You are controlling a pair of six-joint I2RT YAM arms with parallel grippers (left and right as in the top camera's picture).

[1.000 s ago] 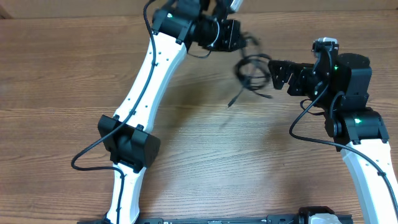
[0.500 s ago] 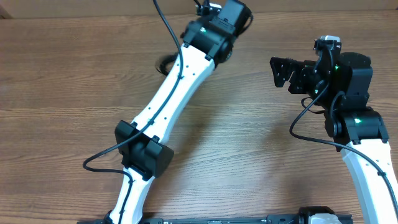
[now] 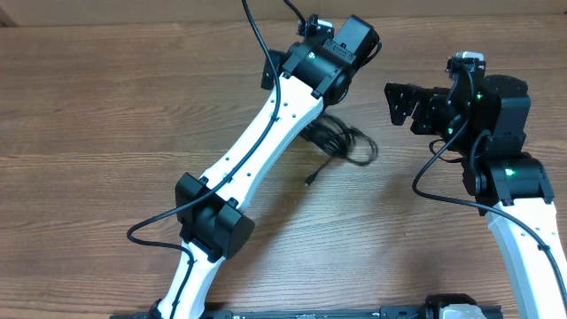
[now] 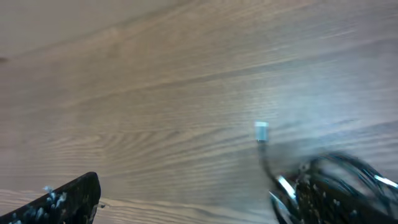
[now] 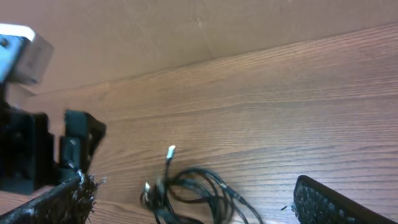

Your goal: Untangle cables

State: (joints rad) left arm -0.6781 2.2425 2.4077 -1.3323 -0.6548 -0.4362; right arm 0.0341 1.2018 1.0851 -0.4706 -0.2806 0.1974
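Observation:
The cables [image 3: 344,142] lie as a loose black tangle on the wooden table, partly tucked under my left forearm, with one plug end [image 3: 310,181] trailing toward the front. My left gripper [image 4: 186,214] is open with nothing between its fingers. The blurred cables [image 4: 339,183] show by its right finger, and a silver plug [image 4: 261,131] points away. In the overhead view one of its fingers shows left of the wrist [image 3: 341,55]. My right gripper [image 3: 400,105] is open and empty, right of the tangle. In its wrist view the cables [image 5: 193,190] lie between and beyond its fingers.
The wooden table [image 3: 106,115] stretches wide to the left and front. My left arm's elbow [image 3: 213,226] hangs over the front middle. The right arm's base [image 3: 509,177] stands at the right. A wall edge runs along the back.
My left gripper has opened and let go of the cables, which now lie on the table under its forearm. The left arm has swung right. The right arm has not moved.

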